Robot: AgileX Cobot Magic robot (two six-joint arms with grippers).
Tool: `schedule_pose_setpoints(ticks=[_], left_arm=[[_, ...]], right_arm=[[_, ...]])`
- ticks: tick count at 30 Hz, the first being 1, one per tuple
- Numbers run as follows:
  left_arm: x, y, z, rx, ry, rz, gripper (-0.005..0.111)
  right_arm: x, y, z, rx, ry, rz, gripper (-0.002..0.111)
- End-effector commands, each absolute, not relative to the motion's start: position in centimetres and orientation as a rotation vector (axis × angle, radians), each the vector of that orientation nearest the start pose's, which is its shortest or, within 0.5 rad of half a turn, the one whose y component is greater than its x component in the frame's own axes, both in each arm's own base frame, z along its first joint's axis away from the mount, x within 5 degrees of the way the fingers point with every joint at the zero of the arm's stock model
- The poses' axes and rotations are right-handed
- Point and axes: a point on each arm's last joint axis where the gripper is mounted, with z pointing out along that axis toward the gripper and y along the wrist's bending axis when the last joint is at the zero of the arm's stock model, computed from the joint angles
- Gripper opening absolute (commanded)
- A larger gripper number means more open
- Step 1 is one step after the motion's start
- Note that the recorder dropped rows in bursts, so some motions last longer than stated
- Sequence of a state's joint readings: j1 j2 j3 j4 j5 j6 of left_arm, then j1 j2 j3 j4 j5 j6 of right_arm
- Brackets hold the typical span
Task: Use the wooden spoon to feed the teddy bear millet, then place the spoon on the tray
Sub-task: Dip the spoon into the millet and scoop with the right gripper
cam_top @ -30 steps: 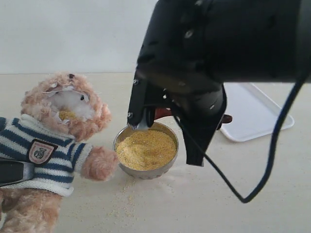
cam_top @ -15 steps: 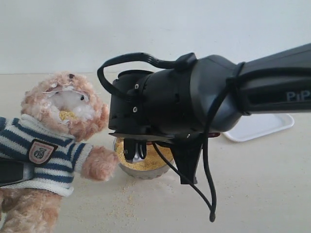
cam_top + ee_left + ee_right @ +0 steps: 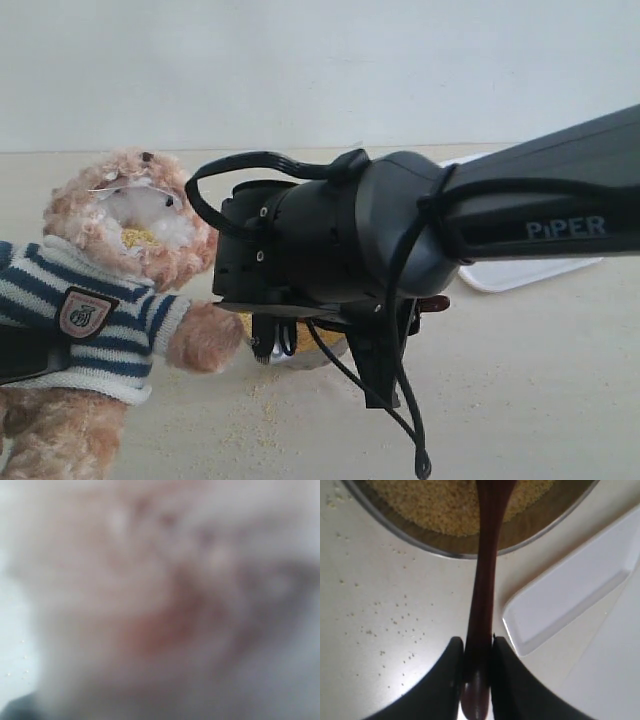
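The teddy bear (image 3: 130,260) sits at the left in its striped sweater, with yellow grains on its muzzle. My left gripper (image 3: 25,355) lies as a black finger pressed across its belly; the left wrist view is only blurred fur. My right gripper (image 3: 477,642) is shut on the handle of the wooden spoon (image 3: 487,570), whose far end reaches over the millet (image 3: 445,500) in the metal bowl (image 3: 540,530). In the exterior view the right arm (image 3: 330,240) hides most of the bowl (image 3: 312,357); the spoon's handle end (image 3: 435,303) pokes out behind it.
The white tray (image 3: 520,275) lies at the right behind the arm, and shows beside the bowl as the tray (image 3: 570,590) in the right wrist view. Loose grains (image 3: 265,410) are scattered on the table in front of the bowl.
The right arm has swung down in front of the bowl and now covers it, still gripping the spoon. The teddy bear and the left gripper have not moved.
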State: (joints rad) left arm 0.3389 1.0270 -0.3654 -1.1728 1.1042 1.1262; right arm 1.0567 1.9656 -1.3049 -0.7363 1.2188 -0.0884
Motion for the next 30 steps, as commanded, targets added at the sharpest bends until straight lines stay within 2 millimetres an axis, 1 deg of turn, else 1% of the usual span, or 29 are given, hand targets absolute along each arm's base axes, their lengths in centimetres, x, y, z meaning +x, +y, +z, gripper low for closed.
schedule_pose_setpoints(ticks=[1,6,12,16,18,19,21,24,26,30], left_arm=[[14.3,-3.0,22.0,0.171,2.311,-1.057,0.005],[14.3,-3.0,22.0,0.171,2.311,-1.057,0.005],[14.3,-3.0,22.0,0.171,2.311,-1.057,0.005],[14.3,-3.0,22.0,0.171,2.311,-1.057,0.005],[14.3,-3.0,22.0,0.171,2.311,-1.057,0.005],[14.3,-3.0,22.0,0.171,2.311,-1.057,0.005],[14.3,-3.0,22.0,0.171,2.311,-1.057,0.005],[14.3,-3.0,22.0,0.171,2.311,-1.057,0.005],[14.3,-3.0,22.0,0.171,2.311,-1.057,0.005],[14.3,-3.0,22.0,0.171,2.311,-1.057,0.005]], right_arm=[[22.0,28.5,17.7,-1.935,2.188,-0.927,0.001],[21.6,28.7,17.6,-1.916,2.259,-0.842,0.001],[21.7,29.4,18.5,-1.882,2.284,-0.778,0.001],[22.1,29.7,19.2,-1.829,2.346,-0.684,0.001],[22.4,29.3,19.7,-1.792,2.402,-0.618,0.001],[22.5,29.2,19.8,-1.784,2.41,-0.612,0.001],[22.9,28.7,20.5,-1.743,2.431,-0.589,0.001],[23.3,27.8,21.5,-1.675,2.491,-0.509,0.001],[23.7,27.2,21.8,-1.647,2.545,-0.439,0.001],[23.9,26.8,21.8,-1.622,2.612,-0.339,0.001]])
